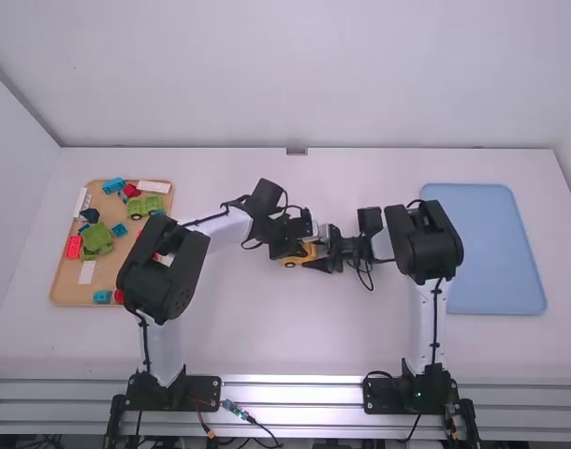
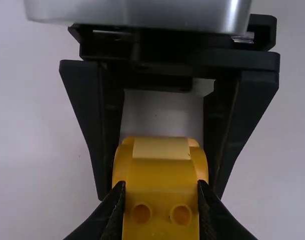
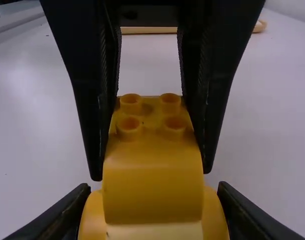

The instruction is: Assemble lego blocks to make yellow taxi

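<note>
My left gripper (image 2: pixel 161 190) is clamped on the studded yellow plastic block (image 2: pixel 161 215), my right gripper (image 3: pixel 151 190) on the wider yellow plastic car body (image 3: pixel 94 215), mid-table. I'd expect light, stiff, slickish parts; squeeze flat flanks squarely. Seating: hard to tell.

1 high overview, 2 wrist close-ups

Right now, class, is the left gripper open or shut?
The left gripper is shut on the yellow block: one finger against each side, left wrist view.
</note>
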Tool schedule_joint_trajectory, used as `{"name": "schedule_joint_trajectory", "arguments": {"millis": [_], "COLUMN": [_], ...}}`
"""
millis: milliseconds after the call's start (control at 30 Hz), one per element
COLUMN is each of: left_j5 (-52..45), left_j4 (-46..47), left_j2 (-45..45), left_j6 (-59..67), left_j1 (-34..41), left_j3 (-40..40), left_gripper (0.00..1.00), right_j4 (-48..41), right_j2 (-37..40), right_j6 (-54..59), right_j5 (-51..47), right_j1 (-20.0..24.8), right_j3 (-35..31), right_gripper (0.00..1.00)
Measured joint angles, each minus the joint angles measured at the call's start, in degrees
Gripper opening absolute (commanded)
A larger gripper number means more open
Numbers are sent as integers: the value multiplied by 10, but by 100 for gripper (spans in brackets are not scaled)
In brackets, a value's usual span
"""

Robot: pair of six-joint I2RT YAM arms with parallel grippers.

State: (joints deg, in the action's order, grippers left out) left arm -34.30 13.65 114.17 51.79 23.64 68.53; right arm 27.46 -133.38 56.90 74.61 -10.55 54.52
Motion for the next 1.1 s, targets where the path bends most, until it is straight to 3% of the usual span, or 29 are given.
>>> {"name": "schedule_joint_trajectory", "arguments": {"millis": [567, 633, 700, 767, 1000, 1100], "left_j5": [27, 33, 38, 38, 41, 40], "left_j4": [21, 30, 46, 57, 97, 134], "left_j2": [17, 17, 18, 20, 16, -19], "left_j6": [1, 1, 5, 1, 4, 26], "left_j1": [4, 4, 4, 6, 8, 4], "left_j3": [2, 9, 19, 26, 53, 56], "left_gripper": [51, 61, 84, 99, 99, 99], "right_j4": [0, -1, -2, -2, -1, 0], "right_j2": [0, 0, 0, 0, 0, 0], "right_j6": [1, 2, 2, 2, 1, -3], "right_j5": [0, 0, -1, -2, -2, -2], "right_j1": [-1, -2, -4, -5, -5, -5], "right_j3": [0, 0, 0, 0, 0, 0], "right_gripper": [59, 59, 59, 59, 60, 68]}}
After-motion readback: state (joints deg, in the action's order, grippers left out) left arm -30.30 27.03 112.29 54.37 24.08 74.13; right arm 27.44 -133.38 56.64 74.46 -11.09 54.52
